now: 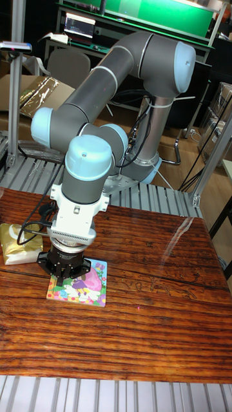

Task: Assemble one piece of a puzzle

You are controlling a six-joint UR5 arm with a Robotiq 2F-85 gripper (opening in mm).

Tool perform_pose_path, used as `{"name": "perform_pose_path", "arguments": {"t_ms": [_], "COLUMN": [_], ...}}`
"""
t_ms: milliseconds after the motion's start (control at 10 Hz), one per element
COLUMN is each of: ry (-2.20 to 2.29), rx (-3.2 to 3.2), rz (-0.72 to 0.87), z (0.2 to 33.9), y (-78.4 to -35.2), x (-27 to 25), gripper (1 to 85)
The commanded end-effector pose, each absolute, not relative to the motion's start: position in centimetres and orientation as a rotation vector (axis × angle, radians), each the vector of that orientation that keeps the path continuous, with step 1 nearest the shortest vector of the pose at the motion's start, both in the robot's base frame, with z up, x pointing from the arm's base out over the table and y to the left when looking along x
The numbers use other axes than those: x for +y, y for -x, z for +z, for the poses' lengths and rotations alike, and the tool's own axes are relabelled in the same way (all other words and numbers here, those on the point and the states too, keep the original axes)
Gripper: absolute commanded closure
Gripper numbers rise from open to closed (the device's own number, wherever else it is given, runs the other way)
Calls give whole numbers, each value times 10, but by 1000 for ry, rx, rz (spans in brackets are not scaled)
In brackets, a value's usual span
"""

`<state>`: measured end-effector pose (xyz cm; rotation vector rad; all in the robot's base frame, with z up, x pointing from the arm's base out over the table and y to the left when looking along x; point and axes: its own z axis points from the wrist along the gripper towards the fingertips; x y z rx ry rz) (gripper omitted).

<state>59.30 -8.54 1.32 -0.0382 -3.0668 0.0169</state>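
You have the arm reaching down over the puzzle (78, 282), a colourful square board lying flat on the wooden tabletop (148, 309) near its left side. The pincer (66, 277) sits right at the board's upper left part; its fingers are hidden, so you cannot tell its opening. A yellow packet (19, 243) lies just left.

The UR5 arm (113, 77) reaches from its base at the far side toward the camera, its grey links folded at blue-capped joints. The wrist (87, 168) points straight down, a black cable looping off toward the left of the picture. Below it the two-finger gripper (66, 278) hangs vertically, its black fingers (62, 273) angled inward toward each other; from this angle it is hard to tell whether they grip anything.
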Motion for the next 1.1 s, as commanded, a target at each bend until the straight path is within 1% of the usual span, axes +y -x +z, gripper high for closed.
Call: {"name": "perform_pose_path", "arguments": {"t_ms": [0, 1000], "ry": [63, 56], "rx": [-3075, -3108], "rz": [-23, -48], "z": [12, 4], "y": [-593, -598], "x": [-79, -76], "gripper": [840, 843]}}
